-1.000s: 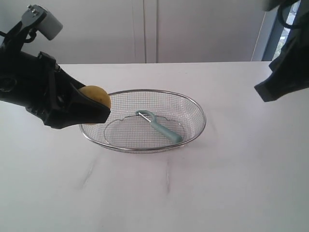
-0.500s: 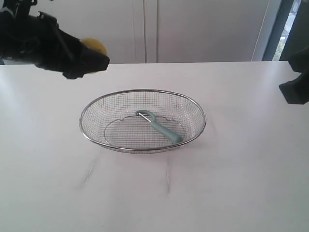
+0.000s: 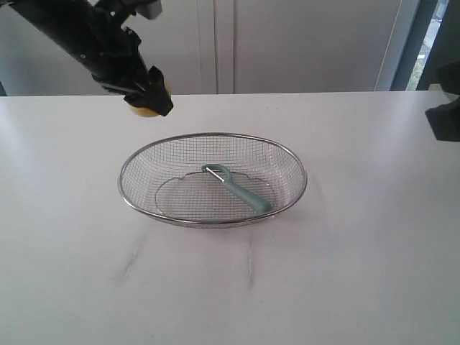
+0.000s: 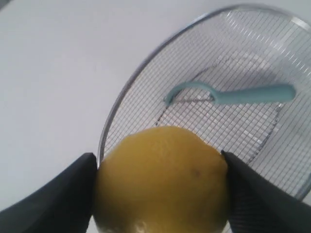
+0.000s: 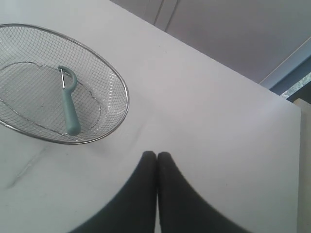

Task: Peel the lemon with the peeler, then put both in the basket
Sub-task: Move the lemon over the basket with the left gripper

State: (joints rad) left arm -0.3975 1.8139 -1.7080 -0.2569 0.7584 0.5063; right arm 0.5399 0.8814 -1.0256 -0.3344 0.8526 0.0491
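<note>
step: likely the last placing, lemon into basket | left hand (image 3: 152, 97) pinches lemon (image 4: 160, 182) aloft, beyond basket (image 3: 215, 134) far-left rim | peeler (image 3: 241, 190) lies in basket | right hand (image 5: 156, 162) pressed together, empty | next: carry over mesh, lower, let go clear of peeler

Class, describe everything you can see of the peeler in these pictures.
The peeler is slim, with a pale teal plastic-looking handle, a curved hooked head and a thin metal blade. It lies flat on the mesh floor of the basket, head near the middle, handle toward the rim. Only the mesh touches it.
</note>
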